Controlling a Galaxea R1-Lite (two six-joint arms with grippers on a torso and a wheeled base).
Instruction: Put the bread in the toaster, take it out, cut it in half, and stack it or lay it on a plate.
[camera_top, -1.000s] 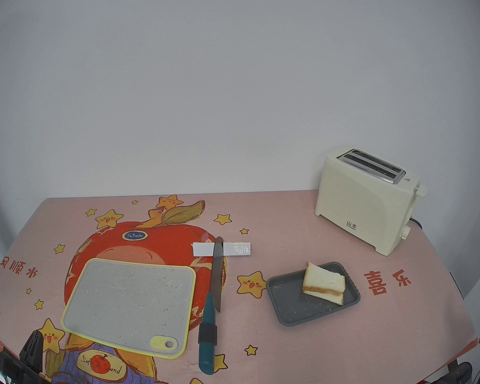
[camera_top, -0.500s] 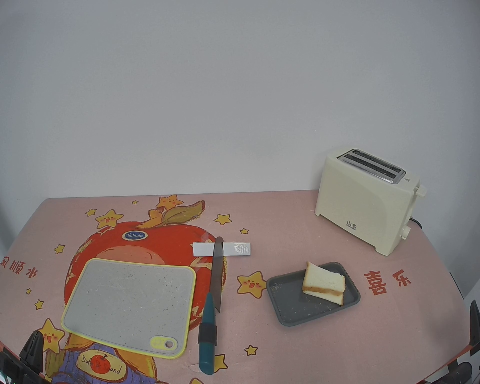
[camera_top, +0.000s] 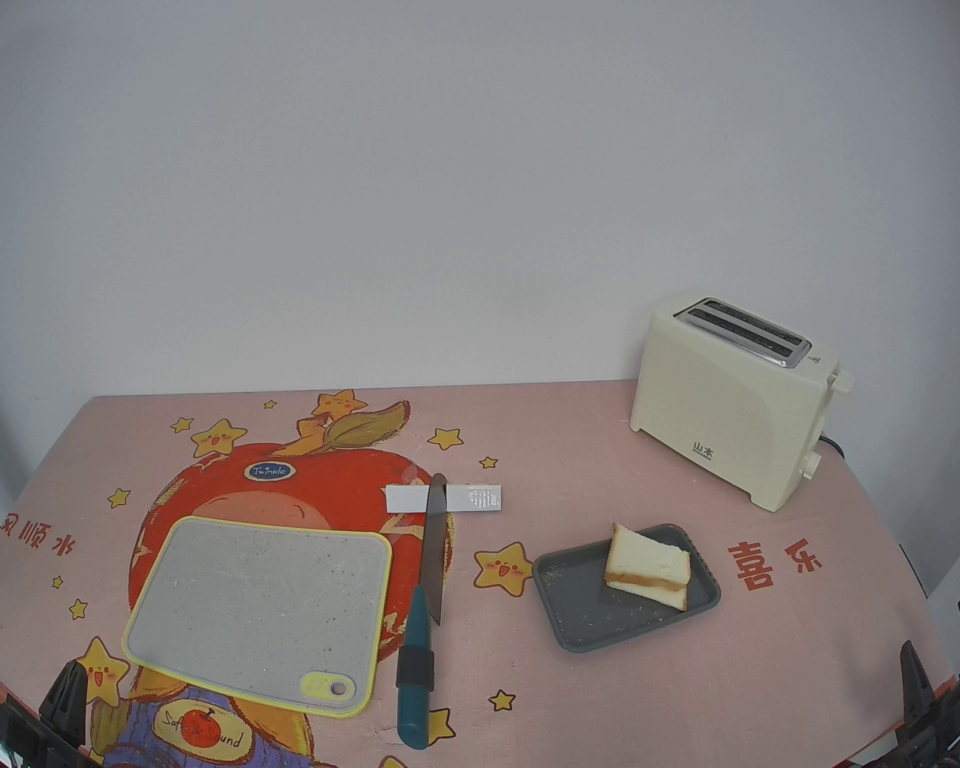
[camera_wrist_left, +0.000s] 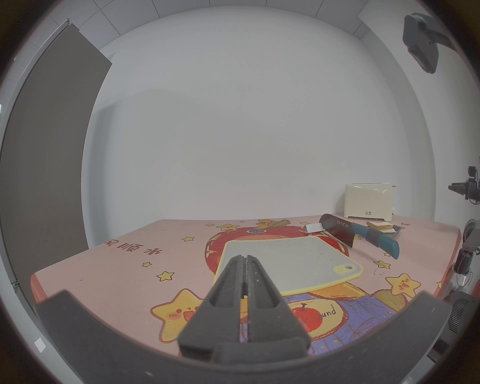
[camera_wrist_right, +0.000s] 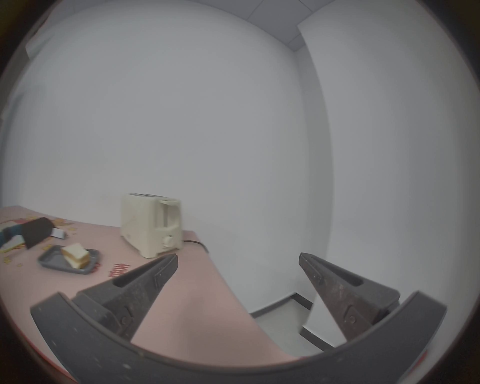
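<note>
While both arms sit low at the near edge of the counter (camera_top: 585, 435), I see the bread (camera_top: 647, 572) resting on the dark grey tray (camera_top: 580, 605) as two pieces stacked one on the other, pushed toward the tray's far right end. The tray lies on the right half of the counter, nearer to me than the cream toaster (camera_top: 735, 395), which stands upright at the far right with its two slots facing up, well apart from the tray. To the left of the tray lies the knife (camera_top: 425, 590), teal handle pointing toward me, dark blade pointing away and crossing over a white strip (camera_top: 475, 497) near its tip. Just beside the knife, on its left, the grey cutting board (camera_top: 255, 605) with its yellow rim lies flat on the big apple print. The left tool (camera_wrist_left: 245, 260) hovers at the near left corner with its fingers pressed together and nothing between them. The right tool (camera_wrist_right: 237, 257) hangs at the near right corner, fingers spread wide apart and holding nothing, one finger over the counter and the other past its edge
</note>
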